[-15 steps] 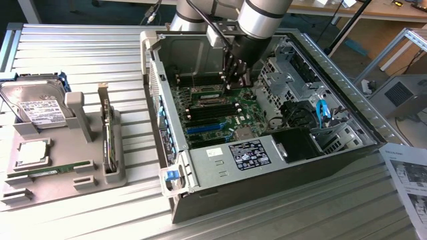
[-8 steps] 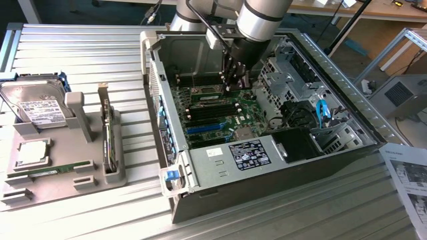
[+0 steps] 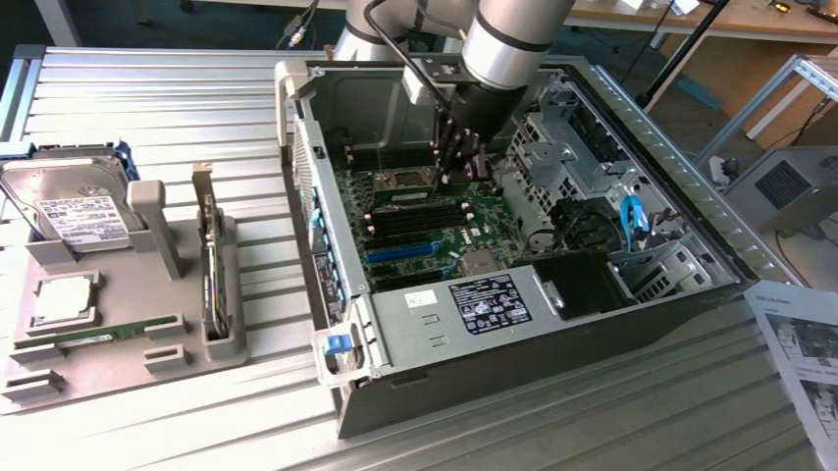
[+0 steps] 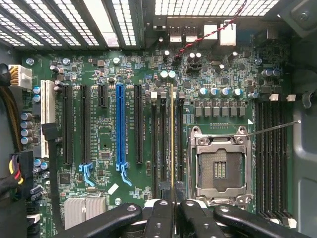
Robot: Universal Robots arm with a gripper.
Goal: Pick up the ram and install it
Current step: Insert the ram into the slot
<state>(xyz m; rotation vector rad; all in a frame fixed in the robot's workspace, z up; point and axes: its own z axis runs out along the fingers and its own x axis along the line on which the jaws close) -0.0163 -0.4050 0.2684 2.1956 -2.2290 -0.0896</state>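
My gripper (image 4: pixel 172 218) is shut on the ram (image 4: pixel 172 134), which I see edge-on as a thin stick running along the black memory slots (image 4: pixel 162 144) beside the open processor socket (image 4: pixel 218 168). I cannot tell whether the stick is seated in a slot or just above it. In the exterior view, the gripper (image 3: pixel 452 169) reaches down into the open computer case (image 3: pixel 433 324), over the motherboard (image 3: pixel 419 221) near its far end. The stick shows beside its fingers there.
On the exterior view's left, a grey tray (image 3: pixel 118 368) holds a hard drive (image 3: pixel 78 211), a square silver processor (image 3: pixel 63 299), another green stick (image 3: pixel 98 337) lying flat and an upright card (image 3: pixel 207 260). Case walls, a drive cage (image 3: pixel 563 147) and cables (image 3: pixel 590 221) crowd the arm.
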